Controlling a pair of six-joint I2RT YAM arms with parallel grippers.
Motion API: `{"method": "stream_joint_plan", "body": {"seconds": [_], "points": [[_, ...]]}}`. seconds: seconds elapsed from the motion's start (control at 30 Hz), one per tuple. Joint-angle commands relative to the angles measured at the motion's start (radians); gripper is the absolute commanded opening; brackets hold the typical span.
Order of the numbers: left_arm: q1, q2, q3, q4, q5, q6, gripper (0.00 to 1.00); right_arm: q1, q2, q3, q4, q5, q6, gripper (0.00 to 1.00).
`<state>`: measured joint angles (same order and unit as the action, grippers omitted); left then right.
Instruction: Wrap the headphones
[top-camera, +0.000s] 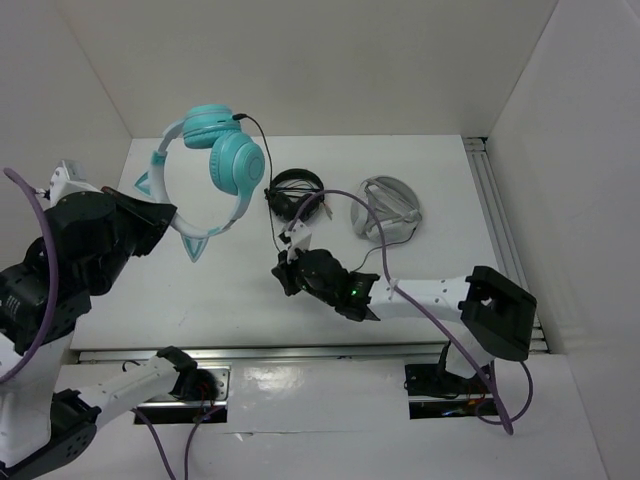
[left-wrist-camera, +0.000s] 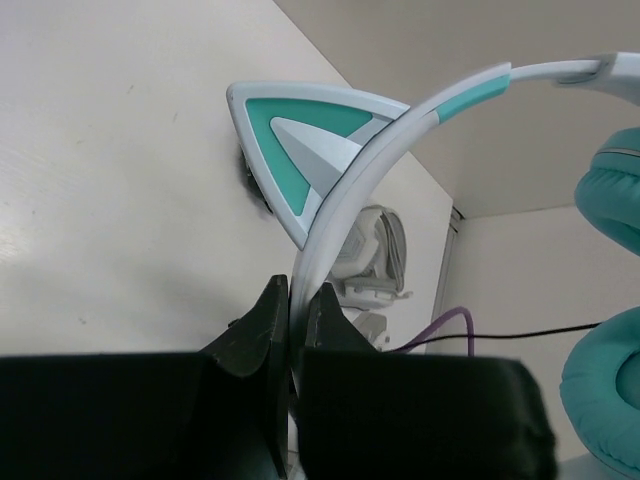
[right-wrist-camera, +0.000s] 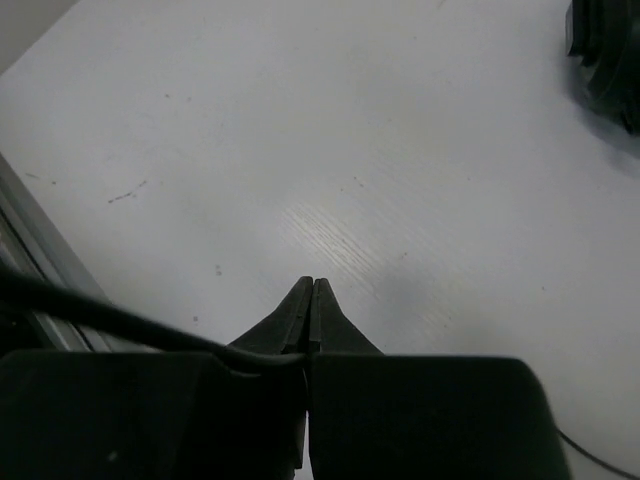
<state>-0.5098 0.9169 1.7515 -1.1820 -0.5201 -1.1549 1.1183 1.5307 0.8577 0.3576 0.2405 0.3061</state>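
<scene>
Your left gripper (left-wrist-camera: 297, 300) pinches the headband (left-wrist-camera: 340, 212), holding the headphones (top-camera: 235, 160) aloft at 10 o'clock. Your right gripper (right-wrist-camera: 308, 292) sits mid-table; only its wrist view shows the jaws pressed together on the cable (right-wrist-camera: 110, 318).

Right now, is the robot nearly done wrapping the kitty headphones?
Not nearly. Done: the left claw holds the teal cat-eared headphones up by their pale headband. In hand: the right claw pinches their thin black cable. Left: winding it; no loops show yet.
</scene>
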Motion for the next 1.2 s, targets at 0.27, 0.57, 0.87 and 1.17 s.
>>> {"method": "stream_joint_plan", "body": {"seconds": [0.27,0.57,0.87,1.17], "points": [[0.005,0.022,-0.035,0.052,-0.265,-0.092,0.0,0.293,0.239,0.4,-0.647,0.761,0.234,0.0],[0.014,0.071,-0.184,0.065,-0.365,-0.012,0.0,0.449,0.183,0.532,-0.777,0.682,0.033,0.0],[0.005,0.148,-0.371,0.091,-0.282,0.066,0.0,0.407,-0.012,0.532,-0.714,0.38,-0.225,0.0],[-0.07,0.09,-0.539,0.241,-0.155,0.236,0.0,0.295,-0.107,0.554,-0.686,0.209,-0.331,0.0]]}}
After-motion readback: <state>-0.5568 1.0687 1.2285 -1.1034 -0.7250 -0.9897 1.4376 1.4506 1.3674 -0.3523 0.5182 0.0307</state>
